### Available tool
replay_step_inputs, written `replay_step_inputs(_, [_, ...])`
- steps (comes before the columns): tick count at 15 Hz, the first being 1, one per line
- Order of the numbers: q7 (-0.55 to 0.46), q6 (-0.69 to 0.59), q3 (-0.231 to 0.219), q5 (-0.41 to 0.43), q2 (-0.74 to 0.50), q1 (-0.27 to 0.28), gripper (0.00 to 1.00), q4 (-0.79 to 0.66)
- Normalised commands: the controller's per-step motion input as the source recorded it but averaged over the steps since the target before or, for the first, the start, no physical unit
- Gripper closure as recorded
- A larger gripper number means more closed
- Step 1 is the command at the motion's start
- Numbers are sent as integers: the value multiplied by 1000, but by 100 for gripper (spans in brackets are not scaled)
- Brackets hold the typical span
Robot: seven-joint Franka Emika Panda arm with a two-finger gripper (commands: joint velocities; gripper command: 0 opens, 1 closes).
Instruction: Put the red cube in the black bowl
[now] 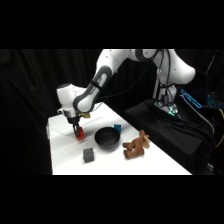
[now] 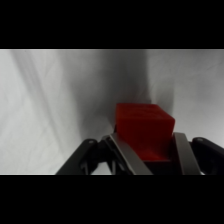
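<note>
The red cube (image 1: 80, 135) sits low over the white table's (image 1: 145, 162) far left part, between the fingers of my gripper (image 1: 78, 131), which comes down on it from above. In the wrist view the red cube (image 2: 145, 131) fills the space between the two metal fingers (image 2: 126, 156), and my gripper (image 2: 146, 139) is shut on it. The black bowl (image 1: 102, 142), round and glossy, stands a short way to the right of the cube with nothing showing in it.
A dark grey cube (image 1: 89, 155) lies in front of the bowl. A small teal-blue cube (image 1: 118, 128) sits just behind the bowl's right rim. A brown plush toy (image 1: 136, 145) lies to the bowl's right. Black cloth surrounds the table.
</note>
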Motion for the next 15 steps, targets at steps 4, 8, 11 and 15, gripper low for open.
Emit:
replay_step_inputs(4, [-28,-239,-27,4,-466,61,74,-275])
replay_step_inputs(8, [-10,-150,-44,-40,-486,115,74,-418])
replay_step_inputs(11, [-23,-13,-12,-53,-556,140,74,-594])
replay_step_inputs(15, [-2,79,8,-89,-627,159,74,-701])
